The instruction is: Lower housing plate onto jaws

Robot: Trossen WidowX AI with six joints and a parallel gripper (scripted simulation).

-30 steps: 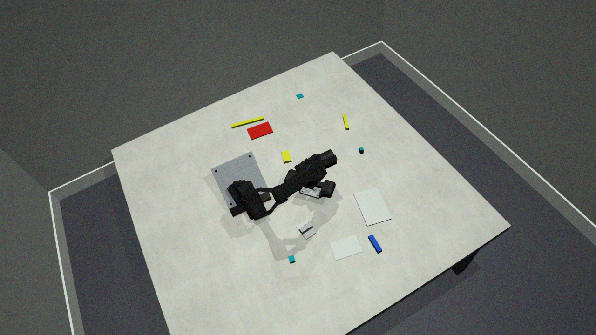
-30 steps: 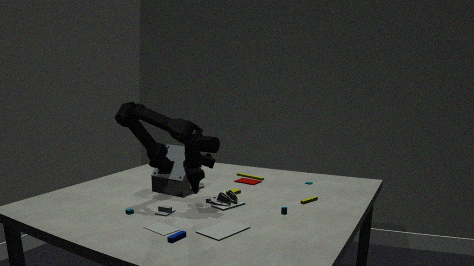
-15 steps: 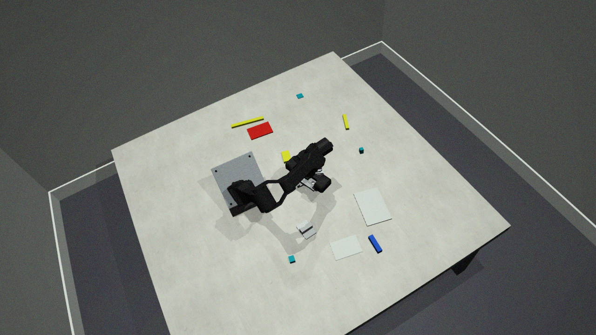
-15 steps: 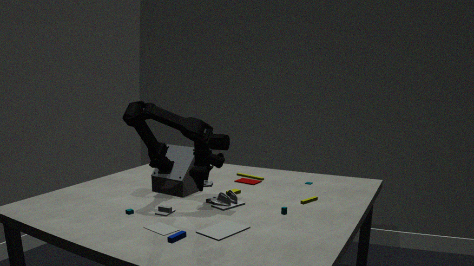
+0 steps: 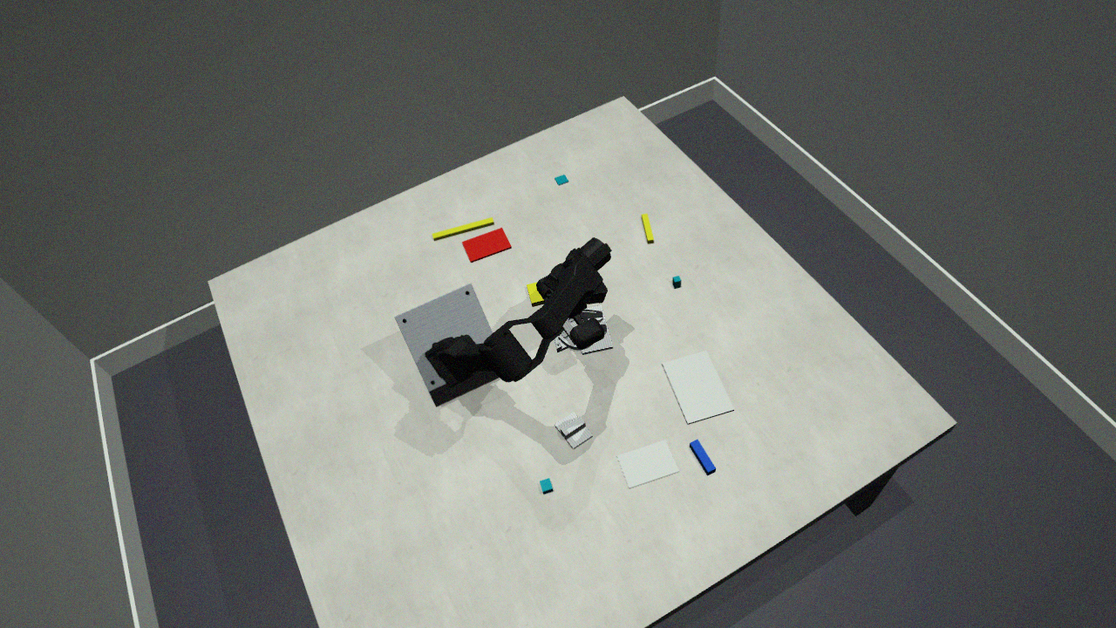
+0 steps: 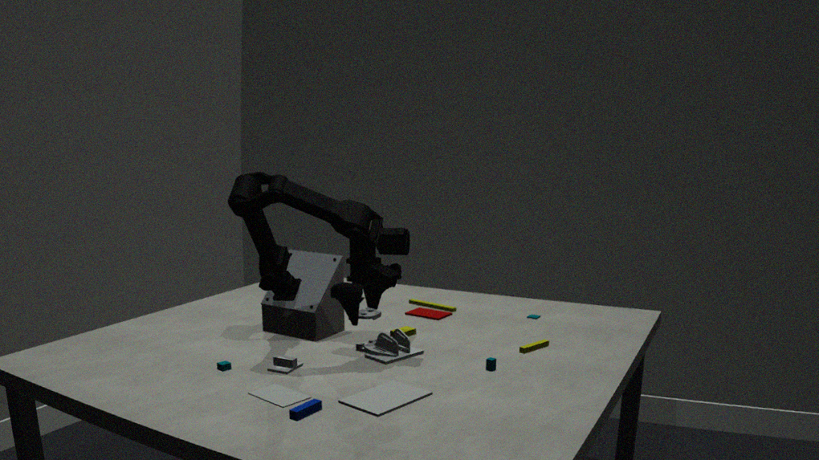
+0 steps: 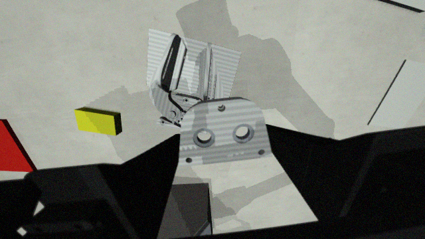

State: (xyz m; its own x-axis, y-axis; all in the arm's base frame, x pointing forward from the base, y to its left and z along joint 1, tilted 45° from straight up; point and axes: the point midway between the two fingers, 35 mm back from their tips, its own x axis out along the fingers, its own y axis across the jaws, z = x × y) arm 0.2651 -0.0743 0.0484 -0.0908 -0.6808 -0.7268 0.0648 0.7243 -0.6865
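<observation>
The housing plate [image 7: 224, 119] [image 6: 372, 314] is a pale, striped plate with a rounded edge and two large holes. My gripper [image 7: 221, 133] [image 6: 363, 315] is shut on it by its two sides and holds it above the table, facing the wrist camera. The two upright jaws [image 7: 170, 63] [image 7: 208, 73] stand on a striped base [image 7: 154, 44] [image 5: 599, 346] [image 6: 405, 354], beyond the plate in the wrist view. The left jaw's toothed stub end shows beside the plate's corner; the other stub is mostly hidden behind the plate. In the exterior view the plate hangs higher than the jaws, clear of them, toward the arm's base.
A yellow block [image 7: 95, 121] [image 5: 534, 295] lies near the fixture, with a red plate [image 5: 486, 244] [image 6: 428, 313] farther off. A grey sloped box [image 5: 440, 312] stands at the arm's base. A small white bracket [image 5: 575, 431] [image 6: 285, 363] and two pale sheets [image 5: 697, 386] [image 5: 647, 463] lie on the table.
</observation>
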